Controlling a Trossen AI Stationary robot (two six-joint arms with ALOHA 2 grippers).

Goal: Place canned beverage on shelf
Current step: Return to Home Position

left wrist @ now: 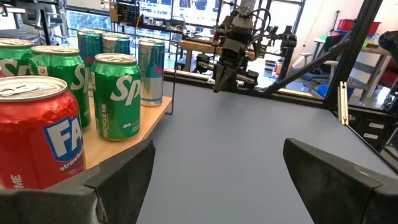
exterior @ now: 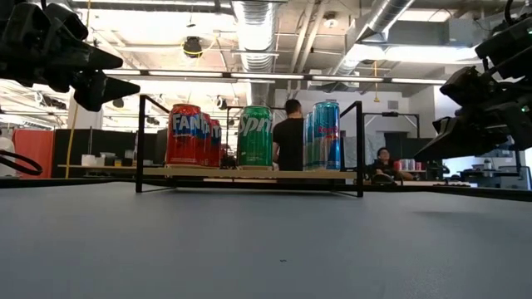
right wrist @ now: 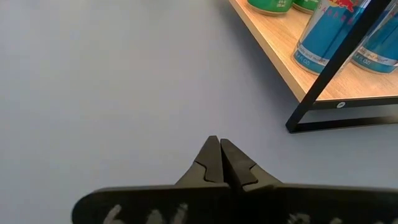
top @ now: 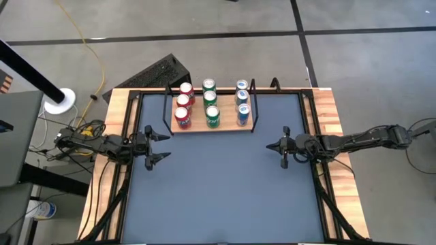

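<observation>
The shelf (top: 227, 117), a light-wood board in a thin black wire frame, stands at the table's far middle. On it stand three red cans (top: 182, 103), three green cans (top: 210, 102) and three blue cans (top: 242, 102), all upright on their bases. My left gripper (top: 165, 147) hovers open near the shelf's left end, with nothing between its fingers (left wrist: 124, 171). My right gripper (top: 268, 145) is shut and empty near the shelf's right end, tips together (right wrist: 219, 152) above the tabletop. The low view shows both grippers clear of the table.
The blue-grey tabletop (top: 218, 190) lies bare in front of the shelf between the two arms, bordered by wooden side strips (top: 334, 116). A dark slanted object (top: 157, 73) sits beyond the far left corner. People (exterior: 291, 137) are in the room behind the table.
</observation>
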